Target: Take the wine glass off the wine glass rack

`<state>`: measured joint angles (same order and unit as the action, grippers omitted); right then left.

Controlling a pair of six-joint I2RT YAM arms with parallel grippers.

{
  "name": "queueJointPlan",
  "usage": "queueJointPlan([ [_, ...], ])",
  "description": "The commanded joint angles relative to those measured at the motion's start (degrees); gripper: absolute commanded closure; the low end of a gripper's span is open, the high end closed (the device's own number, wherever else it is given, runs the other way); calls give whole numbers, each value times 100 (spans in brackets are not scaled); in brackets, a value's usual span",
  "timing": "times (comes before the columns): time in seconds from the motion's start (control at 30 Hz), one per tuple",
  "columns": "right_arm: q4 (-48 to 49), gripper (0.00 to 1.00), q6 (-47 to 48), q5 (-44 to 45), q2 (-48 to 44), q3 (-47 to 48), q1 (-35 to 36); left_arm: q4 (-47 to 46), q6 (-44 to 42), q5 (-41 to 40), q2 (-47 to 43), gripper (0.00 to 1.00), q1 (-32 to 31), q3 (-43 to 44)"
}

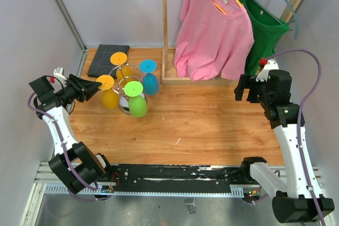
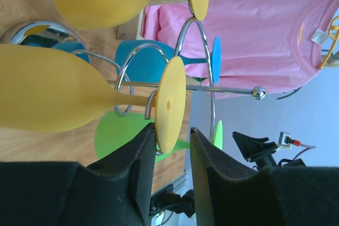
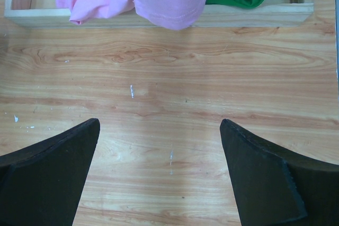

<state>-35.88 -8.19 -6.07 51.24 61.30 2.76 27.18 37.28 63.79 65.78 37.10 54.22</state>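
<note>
The chrome wine glass rack [image 1: 125, 107] stands at the left of the wooden table with several plastic glasses hanging upside down from its wire arms [image 2: 211, 91]. The nearest is a yellow wine glass [image 1: 109, 98], also in the left wrist view [image 2: 47, 96]. My left gripper [image 1: 97, 89] is open, its fingers either side of the edge of that glass's round yellow foot [image 2: 170, 101]. One finger [image 2: 139, 154] touches the foot; the other stands apart. My right gripper [image 1: 244, 88] is open and empty above bare wood [image 3: 159, 125], far from the rack.
A second yellow glass [image 1: 124, 71], a blue glass [image 1: 151, 83] and a green glass [image 1: 138, 106] also hang on the rack. A dark folded cloth [image 1: 108, 59] lies behind it. A wooden clothes rack [image 1: 165, 25] holds a pink shirt [image 1: 214, 30] and a green shirt [image 1: 262, 17].
</note>
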Motion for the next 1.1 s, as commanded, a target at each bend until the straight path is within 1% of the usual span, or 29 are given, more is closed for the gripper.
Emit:
queueJointPlan([
  [0.0,59,2,-39,-15,-55,-14,84,218,-106,57,-130,64,55,19],
  [0.1,69,2,-20,-23,-32,9,84,369,-244,55,-173,65,88,-32],
  [0.2,66,2,-25,-34,-10,3,84,419,-307,41,-222,71,116,-126],
  [0.27,67,2,-25,-44,4,4,84,413,-301,46,-223,77,129,-147],
  [0.37,68,2,-12,-41,16,9,84,390,-274,53,-202,91,135,-119],
  [0.43,76,2,-16,-51,25,8,84,369,-249,66,-174,97,138,-94],
  [0.57,90,2,-47,-68,10,-39,84,368,-223,109,-130,100,139,-45],
  [0.8,127,2,-84,-58,-18,-109,84,219,-24,255,-122,100,146,-40],
  [0.87,141,2,-92,-60,-15,-119,84,25,194,347,-133,100,146,-99],
  [1.0,151,2,-96,-75,12,-110,84,-666,794,563,-193,100,146,-266],
  [1.07,153,2,-95,-70,19,-100,84,-810,940,606,-219,100,147,-288],
])
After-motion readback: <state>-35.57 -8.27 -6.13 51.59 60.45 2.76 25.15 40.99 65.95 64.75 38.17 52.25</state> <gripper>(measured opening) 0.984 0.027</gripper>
